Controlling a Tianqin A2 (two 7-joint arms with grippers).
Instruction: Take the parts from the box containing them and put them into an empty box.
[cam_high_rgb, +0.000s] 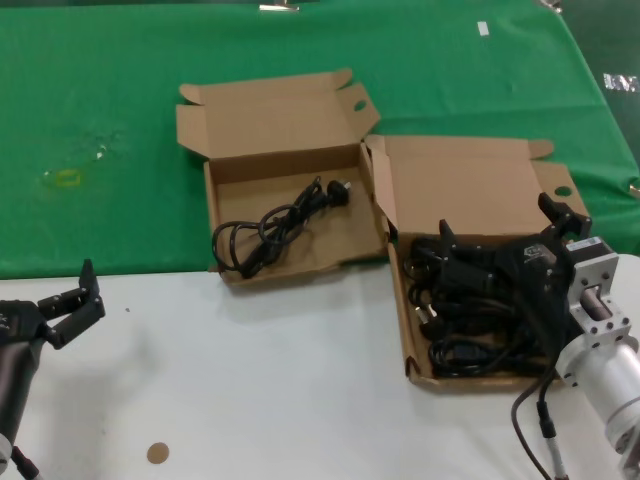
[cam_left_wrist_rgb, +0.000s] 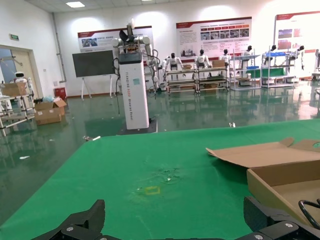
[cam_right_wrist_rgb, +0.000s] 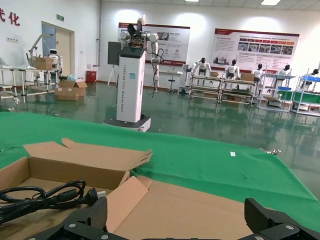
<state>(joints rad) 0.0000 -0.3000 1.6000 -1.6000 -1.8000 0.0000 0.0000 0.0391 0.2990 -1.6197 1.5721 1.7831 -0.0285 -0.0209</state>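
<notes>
My right gripper (cam_high_rgb: 497, 235) hangs over the cables (cam_high_rgb: 470, 315) in the right box (cam_high_rgb: 470, 185) at four o'clock, jaws spread, gripping nothing; the left box (cam_high_rgb: 285, 170) holds one cable (cam_high_rgb: 272, 230); my left gripper (cam_high_rgb: 80, 298) waits at eight o'clock, jaws released.

Right pincer (cam_high_rgb: 500, 240) is extended forward from the lower right of the head view, jaws spread wide; one finger (cam_high_rgb: 447, 238) is seen on its left side, the other (cam_high_rgb: 562, 212) on its right. Silver cylindrical wrist housing (cam_high_rgb: 600, 330) sits just behind it, with a black cable looped beneath. Left pincer (cam_high_rgb: 78, 300) is parked at the lower left, low and well apart from the right one, jaws parted, dark forearm (cam_high_rgb: 15, 365) trailing behind it. In each wrist view, only two black fingertips are visible, spread far apart.
</notes>
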